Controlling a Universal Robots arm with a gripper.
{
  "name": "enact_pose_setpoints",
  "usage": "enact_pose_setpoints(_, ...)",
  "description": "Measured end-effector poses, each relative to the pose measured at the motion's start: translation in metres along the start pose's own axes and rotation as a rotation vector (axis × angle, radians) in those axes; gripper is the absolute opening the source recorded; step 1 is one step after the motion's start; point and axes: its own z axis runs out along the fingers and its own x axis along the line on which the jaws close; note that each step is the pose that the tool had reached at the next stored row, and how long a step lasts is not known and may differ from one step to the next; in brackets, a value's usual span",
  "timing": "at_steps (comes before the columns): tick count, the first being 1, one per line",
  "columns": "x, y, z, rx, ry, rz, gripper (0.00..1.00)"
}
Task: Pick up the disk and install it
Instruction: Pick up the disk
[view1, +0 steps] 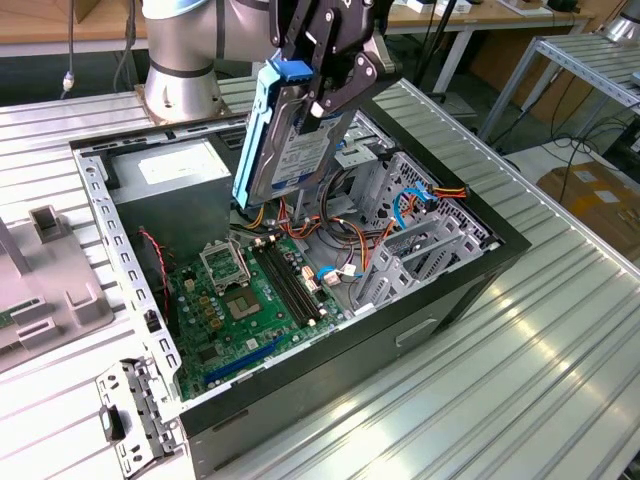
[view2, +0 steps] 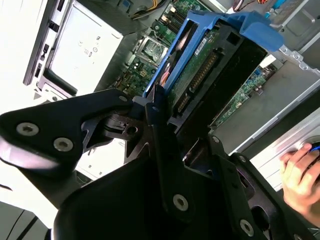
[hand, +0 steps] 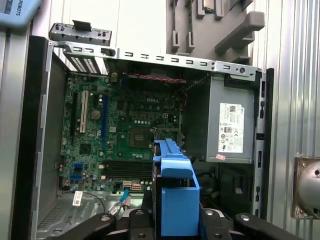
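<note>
The disk, a silver hard drive with a white-and-blue label and blue plastic side rails, hangs tilted on edge above the open computer case. My gripper is shut on its upper end. The disk is over the middle of the case, between the power supply and the drive cage, clear of both. In the second wrist view the disk shows its green circuit board and blue rail, clamped by my gripper. In the first wrist view the blue rail stands out from my gripper toward the motherboard.
Inside the case lie the motherboard, the grey power supply and loose coloured cables. A grey fixture sits at the exterior view's left on the ribbed metal table. A person's hand is near the case.
</note>
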Motion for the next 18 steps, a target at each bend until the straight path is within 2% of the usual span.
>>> enact_pose_setpoints(6,0.0106,0.0005,-0.0019,0.0,0.0,0.0,0.36)
enact_pose_setpoints(18,0.0264,0.0015,-0.0045,0.0,-0.0001,0.0,0.36)
